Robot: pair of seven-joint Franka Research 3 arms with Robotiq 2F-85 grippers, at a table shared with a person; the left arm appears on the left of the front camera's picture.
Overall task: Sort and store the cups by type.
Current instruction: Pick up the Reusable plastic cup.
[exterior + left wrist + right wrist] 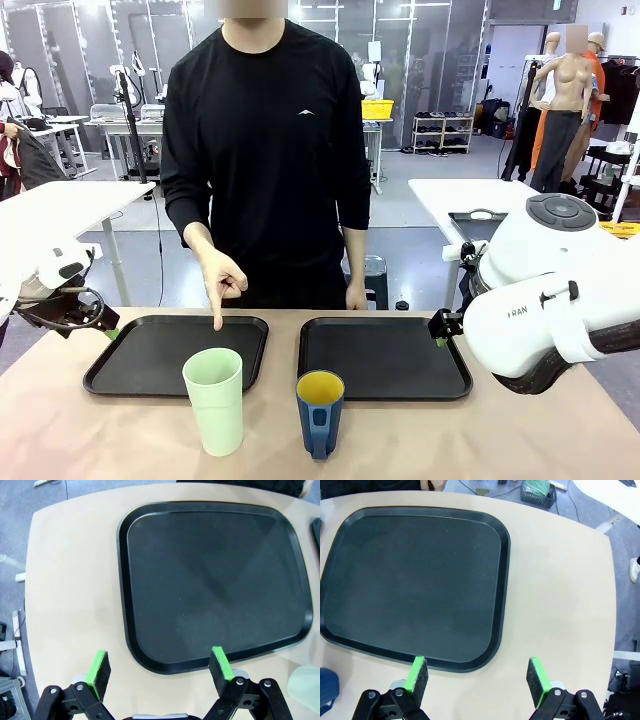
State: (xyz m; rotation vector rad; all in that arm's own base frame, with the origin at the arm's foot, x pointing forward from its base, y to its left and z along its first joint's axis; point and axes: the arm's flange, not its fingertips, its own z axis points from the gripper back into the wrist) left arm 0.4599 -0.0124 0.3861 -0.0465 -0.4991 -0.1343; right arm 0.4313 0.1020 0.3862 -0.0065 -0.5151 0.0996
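Two cups stand near the table's front edge: a tall pale mint-green tumbler (213, 400) and, to its right, a shorter dark blue cup (320, 410) with a yellow inside. My left gripper (110, 330) hovers open at the left tray's (150, 355) outer corner. The left wrist view has this gripper (160, 665) empty above the tray's rim (150, 662), with the tumbler's edge (305, 687) at the lower right. By the right tray's (385, 358) right edge my right gripper (441, 335) is open; the right wrist view finds it (477, 675) empty, the blue cup (327, 690) at the lower left.
Across the table stands a person whose hand (222, 285) points a finger down at the left tray's far edge. The other hand rests behind the right tray. Both black trays lie side by side with nothing on them. Bare tan tabletop (500, 440) lies around the cups.
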